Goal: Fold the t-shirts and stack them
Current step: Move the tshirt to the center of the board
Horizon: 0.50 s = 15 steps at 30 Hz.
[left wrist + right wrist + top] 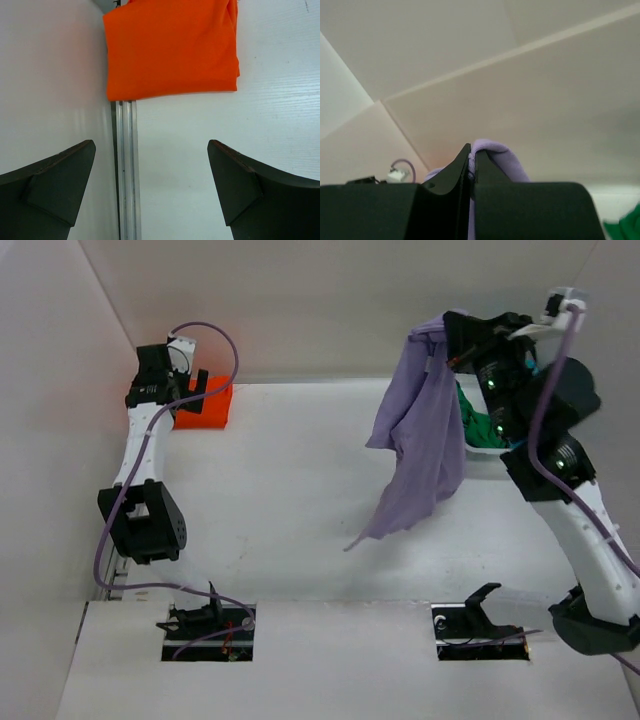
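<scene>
The right pincer (470,155) pinches one small fold of the dangling lavender t-shirt (420,450), which may slip out; the left pincer (151,147) stands spread.

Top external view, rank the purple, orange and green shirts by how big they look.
1. Lavender t-shirt, hanging loose.
2. Orange t-shirt, folded.
3. Green t-shirt, mostly hidden, so orange versus green is unsure.
</scene>
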### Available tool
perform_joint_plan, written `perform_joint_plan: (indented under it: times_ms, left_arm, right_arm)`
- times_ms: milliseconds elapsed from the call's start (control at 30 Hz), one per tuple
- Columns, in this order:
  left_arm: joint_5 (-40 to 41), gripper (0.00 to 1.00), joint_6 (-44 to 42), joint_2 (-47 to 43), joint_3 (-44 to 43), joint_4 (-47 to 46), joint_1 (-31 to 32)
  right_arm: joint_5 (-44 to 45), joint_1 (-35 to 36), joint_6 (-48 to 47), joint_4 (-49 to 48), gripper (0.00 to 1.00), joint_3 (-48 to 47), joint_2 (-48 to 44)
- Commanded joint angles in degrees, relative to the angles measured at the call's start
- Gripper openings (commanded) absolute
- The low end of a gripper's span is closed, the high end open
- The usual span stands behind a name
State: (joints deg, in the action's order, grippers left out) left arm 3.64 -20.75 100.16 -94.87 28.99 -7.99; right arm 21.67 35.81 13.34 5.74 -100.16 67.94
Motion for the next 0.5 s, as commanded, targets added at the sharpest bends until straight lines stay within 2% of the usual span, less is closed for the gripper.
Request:
perform_joint_plan:
  times_ms: [0,67,200,300,467]
  left_arm:
    - [-1.3,1.0,0.9,-4.4,0.5,-0.8,1.1]
    - [-1.4,1.0,0.9,-5.0,0.5,-1.0,1.4]
    - [-1.7,1.0,1.3,-5.2,0.9,-1.4,1.1]
    - [-1.7,1.0,1.9,-5.2,1.4,-1.6,0.0]
    - [-2.8,1.0,2.5,-5.9,1.6,-2.1,-3.3]
  right_arm:
    - [-7.2,-6.1,14.9,5.0,0.0,2.5,4.2]
    - [-13.7,-6.0,16.6,5.5,0.0,-3.4,7.2]
    - [-14.8,5.8,7.4,3.8,0.0,-19.9,14.8]
    - [-17.8,12.6,2.0,3.3,0.0,-28.9,19.8]
    - [-16.6,15.0,3.3,0.1,0.0,-30.2,22.8]
